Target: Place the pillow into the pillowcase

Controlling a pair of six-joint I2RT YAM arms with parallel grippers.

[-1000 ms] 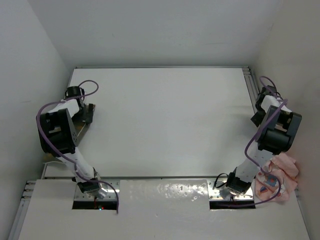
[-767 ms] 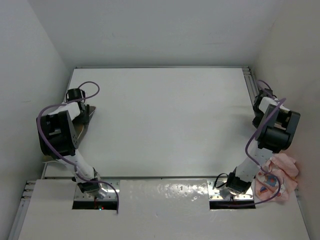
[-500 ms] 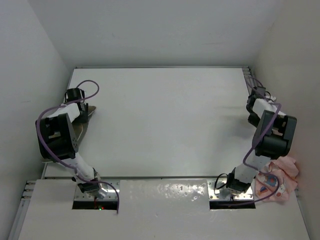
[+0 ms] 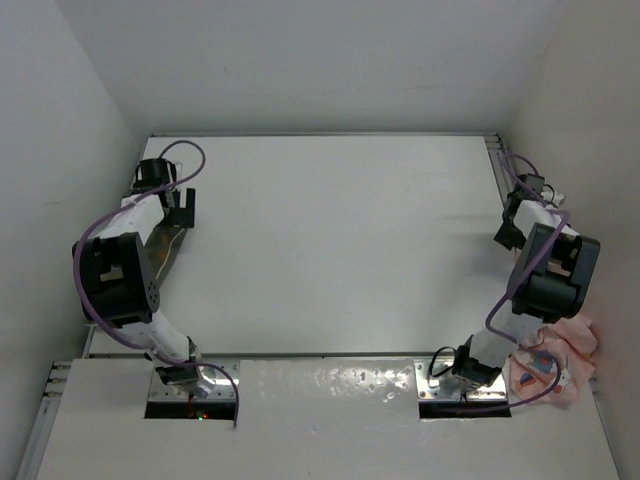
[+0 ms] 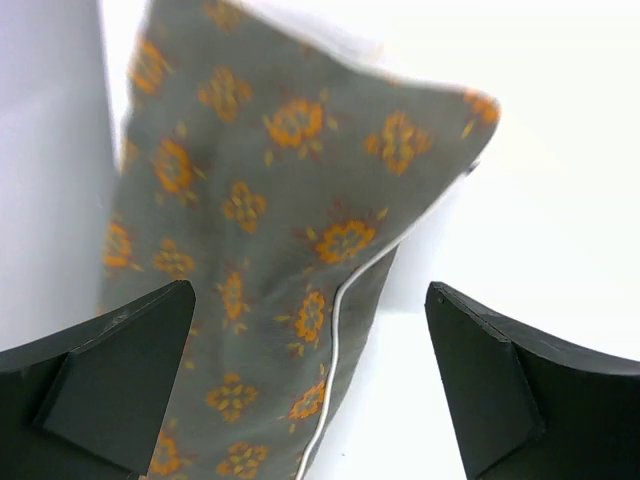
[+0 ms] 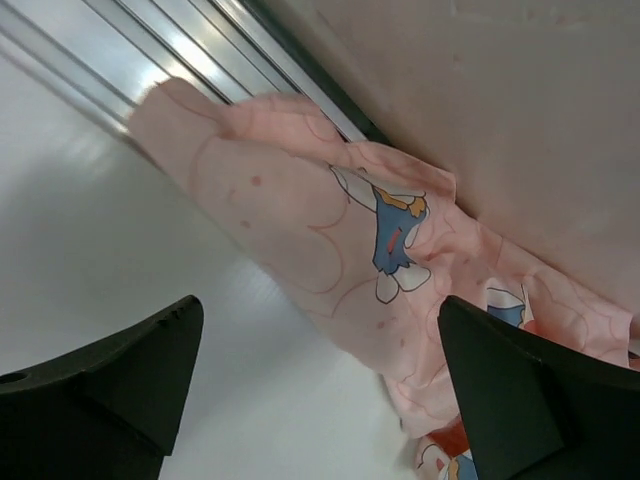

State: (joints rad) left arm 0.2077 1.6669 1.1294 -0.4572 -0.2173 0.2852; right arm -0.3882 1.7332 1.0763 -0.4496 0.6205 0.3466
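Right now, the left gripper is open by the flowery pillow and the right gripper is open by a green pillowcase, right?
Not quite: the pillowcase is light pink with cartoon prints, not green, as the right wrist view shows. The left gripper is open by the flowery pillow, and the right gripper is open by the pillowcase.

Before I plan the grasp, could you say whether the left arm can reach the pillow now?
Probably yes: the left claw is open, and the pillow lies straight ahead of it with nothing between, though the wall stands close beside.
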